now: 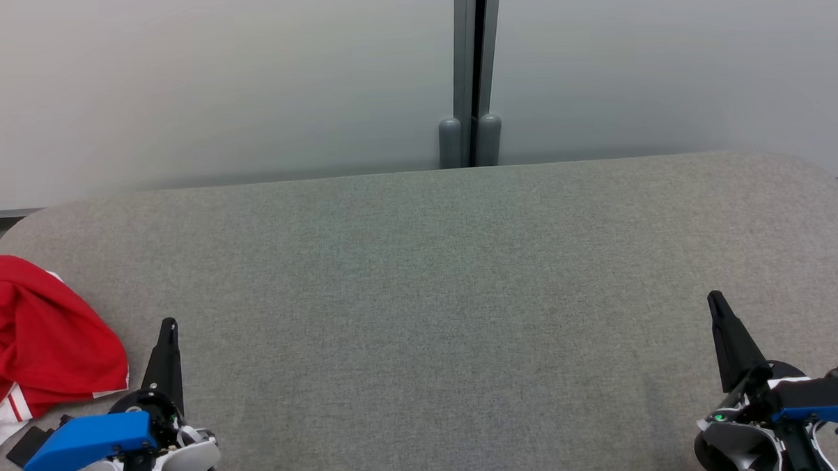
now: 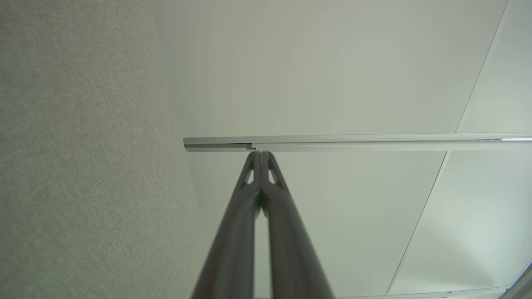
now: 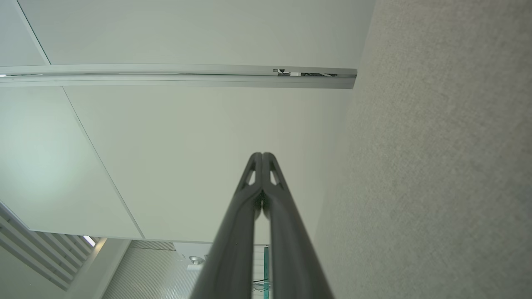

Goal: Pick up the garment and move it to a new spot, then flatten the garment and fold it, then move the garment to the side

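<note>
Fabric of a grey weave covers the table [image 1: 421,298] in the head view, and the garment [image 1: 39,332], red with white trim, lies crumpled at the table's far left edge. The left end effector [image 1: 170,326] sits at the lower left, just beside the garment, with a strip of bare table between the cloth and its dark finger. The right end effector [image 1: 715,300] sits at the lower right, well apart from the garment. Each shows as a single dark spike pointing up the view. Behind the table stands a pale wall [image 1: 211,82], split by a grey upright [image 1: 469,73].

In the left wrist view, the left end effector [image 2: 261,154] has its two fingers pressed together at the tips, with nothing between them. The table [image 2: 83,166] fills the left side, and a metal rail [image 2: 353,142] crosses the pale wall just beyond the tips.

In the right wrist view, the right end effector [image 3: 262,155] is likewise closed tip to tip and holds nothing. The table [image 3: 436,166] lies on the right, and a rail [image 3: 178,74] runs across the wall.
</note>
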{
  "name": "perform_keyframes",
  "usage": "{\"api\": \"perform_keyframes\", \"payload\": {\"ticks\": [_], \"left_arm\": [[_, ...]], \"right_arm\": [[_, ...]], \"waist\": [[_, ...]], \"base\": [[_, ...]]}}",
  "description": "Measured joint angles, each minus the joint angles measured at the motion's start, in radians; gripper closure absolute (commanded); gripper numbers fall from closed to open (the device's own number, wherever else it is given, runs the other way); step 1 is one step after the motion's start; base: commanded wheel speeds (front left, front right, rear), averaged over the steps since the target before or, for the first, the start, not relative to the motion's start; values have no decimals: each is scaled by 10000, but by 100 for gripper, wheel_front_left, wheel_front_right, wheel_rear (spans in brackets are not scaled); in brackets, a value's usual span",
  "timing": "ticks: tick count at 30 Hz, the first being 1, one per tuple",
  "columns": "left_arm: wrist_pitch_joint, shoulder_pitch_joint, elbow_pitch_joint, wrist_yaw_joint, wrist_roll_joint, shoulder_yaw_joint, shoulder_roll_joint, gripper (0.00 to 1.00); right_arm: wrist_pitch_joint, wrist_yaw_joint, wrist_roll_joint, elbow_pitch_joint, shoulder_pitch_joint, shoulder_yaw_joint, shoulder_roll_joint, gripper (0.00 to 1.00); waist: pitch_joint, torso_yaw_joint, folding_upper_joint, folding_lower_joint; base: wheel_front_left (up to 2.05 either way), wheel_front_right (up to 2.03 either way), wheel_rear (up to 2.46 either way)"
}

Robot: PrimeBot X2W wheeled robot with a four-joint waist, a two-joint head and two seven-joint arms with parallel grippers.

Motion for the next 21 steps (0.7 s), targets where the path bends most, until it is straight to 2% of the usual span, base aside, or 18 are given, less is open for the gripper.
{"api": "perform_keyframes", "payload": {"ticks": [21], "left_arm": [[0,0,-2,0,0,0,0,100]], "right_arm": [[0,0,0,0,0,0,0,100]], "waist": [[0,0,0,0]], "base": [[0,0,0]]}}
